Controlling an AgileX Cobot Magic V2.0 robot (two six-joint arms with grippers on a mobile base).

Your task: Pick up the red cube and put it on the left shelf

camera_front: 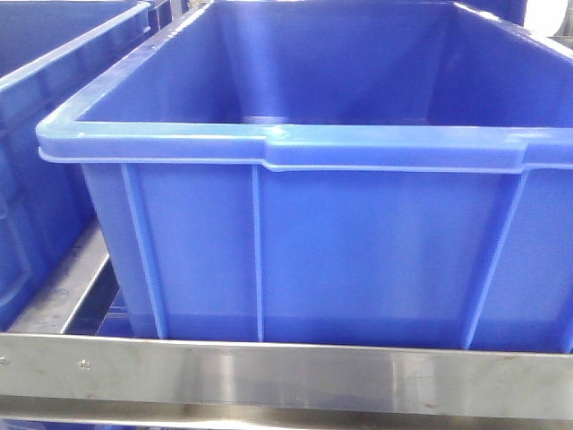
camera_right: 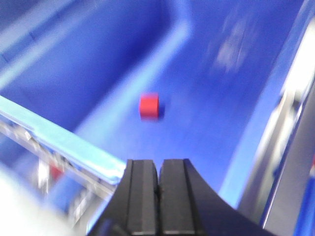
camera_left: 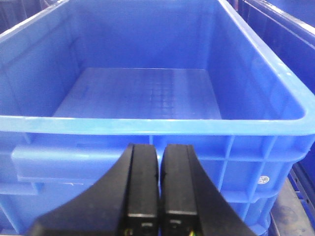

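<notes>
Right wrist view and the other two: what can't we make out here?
- Right wrist view: motion blur smears the red cube and the crate under it; which crate this is cannot be told.
- Front view: the near wall of the blue crate hides its floor; neither gripper shows.
- Left wrist view: the left gripper covers the lower crate wall; the frame edge cuts off the shelf below.
- Both grippers look shut, empty.

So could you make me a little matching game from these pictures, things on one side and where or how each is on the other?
Things:
1. red cube
2. left gripper
3. steel rail
4. right gripper

States:
A. shut, facing an empty blue crate
B. on a crate floor
C. below a crate's front wall
D. shut, above the cube's crate

Pairs: 1-B, 2-A, 3-C, 4-D
</notes>
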